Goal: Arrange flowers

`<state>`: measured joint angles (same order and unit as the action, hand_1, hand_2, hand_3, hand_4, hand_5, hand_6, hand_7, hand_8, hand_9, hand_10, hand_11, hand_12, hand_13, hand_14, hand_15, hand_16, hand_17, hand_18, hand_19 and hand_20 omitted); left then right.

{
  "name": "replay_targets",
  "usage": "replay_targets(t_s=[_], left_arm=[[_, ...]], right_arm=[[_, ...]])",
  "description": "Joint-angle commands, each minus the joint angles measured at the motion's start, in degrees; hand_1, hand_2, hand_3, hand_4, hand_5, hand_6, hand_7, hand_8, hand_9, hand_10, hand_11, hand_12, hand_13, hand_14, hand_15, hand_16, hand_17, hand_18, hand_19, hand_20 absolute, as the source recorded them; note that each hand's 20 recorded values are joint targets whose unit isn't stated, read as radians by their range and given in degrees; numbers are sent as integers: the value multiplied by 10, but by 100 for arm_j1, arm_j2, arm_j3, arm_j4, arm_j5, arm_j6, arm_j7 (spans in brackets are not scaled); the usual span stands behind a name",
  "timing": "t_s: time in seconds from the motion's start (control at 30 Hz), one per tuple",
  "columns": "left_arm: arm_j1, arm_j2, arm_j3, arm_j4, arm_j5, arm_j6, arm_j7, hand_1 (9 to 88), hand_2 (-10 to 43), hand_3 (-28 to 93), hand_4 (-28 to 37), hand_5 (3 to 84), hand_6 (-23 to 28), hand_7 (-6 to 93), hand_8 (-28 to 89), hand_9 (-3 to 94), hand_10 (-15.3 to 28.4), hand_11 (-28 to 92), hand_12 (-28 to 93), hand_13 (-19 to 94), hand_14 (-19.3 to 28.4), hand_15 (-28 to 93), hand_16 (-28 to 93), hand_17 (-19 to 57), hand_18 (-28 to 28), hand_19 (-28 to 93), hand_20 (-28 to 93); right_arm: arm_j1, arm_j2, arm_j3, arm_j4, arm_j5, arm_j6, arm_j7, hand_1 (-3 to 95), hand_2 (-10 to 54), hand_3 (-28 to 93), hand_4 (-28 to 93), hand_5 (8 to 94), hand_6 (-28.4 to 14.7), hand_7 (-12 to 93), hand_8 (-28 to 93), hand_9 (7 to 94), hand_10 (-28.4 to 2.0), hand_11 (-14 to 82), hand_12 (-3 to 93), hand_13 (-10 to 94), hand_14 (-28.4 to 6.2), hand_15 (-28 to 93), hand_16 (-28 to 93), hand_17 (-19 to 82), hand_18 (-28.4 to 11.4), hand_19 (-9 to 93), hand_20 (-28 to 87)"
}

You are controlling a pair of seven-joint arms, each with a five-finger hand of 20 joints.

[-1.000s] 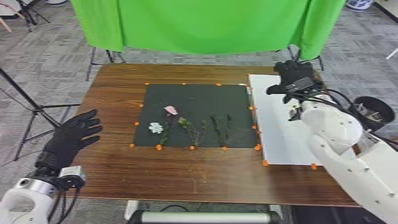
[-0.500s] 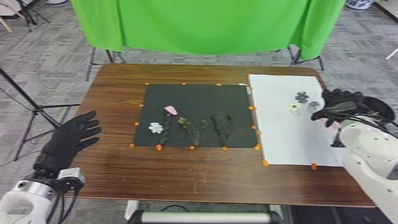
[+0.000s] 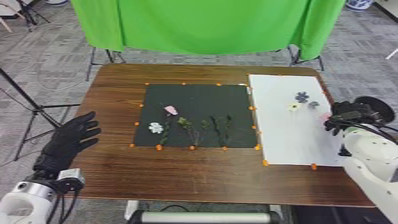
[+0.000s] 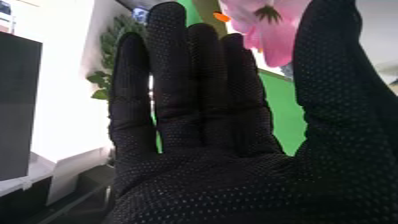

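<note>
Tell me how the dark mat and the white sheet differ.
The dark mat is wider than it is deep; the white sheet is long and narrow. The mat bears leafy stems, while the sheet bears a pale yellow flower. Both lie flat, orange markers at their edges.

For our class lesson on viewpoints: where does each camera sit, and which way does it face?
Head view: on the head, facing forward and down at the table; left hand and right hand show.
Right wrist view: on the right wrist, facing along the right hand toward a pink flower.
Shared: right hand, green cloth.
</note>
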<state>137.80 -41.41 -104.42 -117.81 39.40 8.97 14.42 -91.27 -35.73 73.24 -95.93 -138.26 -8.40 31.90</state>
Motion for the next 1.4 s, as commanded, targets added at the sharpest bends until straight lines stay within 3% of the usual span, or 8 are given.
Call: replay_targets(t_s=[0.03, 0.1, 0.23, 0.3, 0.43, 0.7, 1.03, 1.4], left_arm=[[51, -46, -9, -19, -24, 38, -7, 278, -76, 692, -243, 275, 37, 253, -130, 222, 117, 308, 158, 169, 133, 393, -6, -77, 214, 486, 105], [46, -39, -5, -14, -29, 33, -4, 277, -76, 692, -243, 275, 36, 253, -130, 222, 116, 308, 158, 170, 133, 394, -7, -78, 215, 486, 106], [16, -27, 18, -2, -24, 16, -16, 277, -76, 694, -244, 275, 36, 255, -130, 222, 116, 310, 158, 170, 133, 393, -7, -77, 215, 486, 106], [22, -30, 12, 5, -16, -1, -19, 278, -76, 692, -244, 276, 36, 254, -131, 223, 117, 309, 157, 171, 133, 393, -8, -77, 215, 486, 106], [13, -16, 8, 16, -15, -28, -35, 278, -75, 692, -245, 275, 36, 256, -131, 222, 116, 309, 157, 170, 133, 393, -8, -77, 215, 486, 106], [85, -20, -34, -15, -27, 17, -15, 279, -76, 691, -245, 278, 36, 253, -131, 225, 117, 308, 157, 173, 133, 391, -8, -76, 216, 486, 105], [-4, -42, 25, 3, -11, 7, -44, 278, -75, 691, -244, 276, 36, 255, -130, 223, 117, 310, 157, 172, 133, 391, -7, -77, 215, 486, 105], [-62, -21, 42, 32, -17, 23, -58, 278, -76, 692, -245, 277, 36, 254, -131, 225, 117, 309, 157, 172, 133, 390, -7, -77, 215, 485, 105]], right_arm=[[40, 119, -272, 270, -276, 1051, -37, 369, -95, 880, -283, 485, 17, 429, -218, 593, -86, 350, 199, 598, -46, 539, 170, 219, -182, 725, 300], [70, 151, -372, 325, -298, 1315, -42, 384, -95, 860, -283, 510, 26, 434, -222, 618, -81, 340, 211, 626, -37, 530, 216, 233, -181, 738, 308], [149, 188, -596, 477, -414, 2022, -100, 418, -95, 819, -283, 539, 31, 478, -95, 715, -62, 235, 324, 664, -29, 525, 255, 252, -180, 752, 318], [148, 201, -635, 485, -467, 2164, -108, 458, -91, 794, -282, 612, 37, 509, -67, 806, -50, 174, 408, 710, -30, 544, 264, 274, -181, 768, 327], [132, 212, -640, 456, -468, 2156, -108, 483, -91, 794, -282, 697, 43, 492, -47, 865, -45, 195, 432, 763, -32, 588, 243, 301, -183, 790, 338], [357, 124, -637, 196, -635, 2355, -225, 478, -95, 812, -283, 721, 45, 480, -38, 882, -43, 200, 444, 775, -33, 603, 234, 306, -185, 799, 342], [1810, -578, -1734, -336, -664, 2802, -1182, 464, -95, 844, -283, 726, 43, 477, -36, 886, -41, 186, 456, 775, -29, 603, 248, 307, -185, 801, 345], [3016, -1630, -3138, -215, -371, 2496, -2278, 460, -95, 845, -283, 730, 42, 473, -34, 891, -42, 178, 463, 776, -29, 600, 261, 308, -184, 802, 346]])
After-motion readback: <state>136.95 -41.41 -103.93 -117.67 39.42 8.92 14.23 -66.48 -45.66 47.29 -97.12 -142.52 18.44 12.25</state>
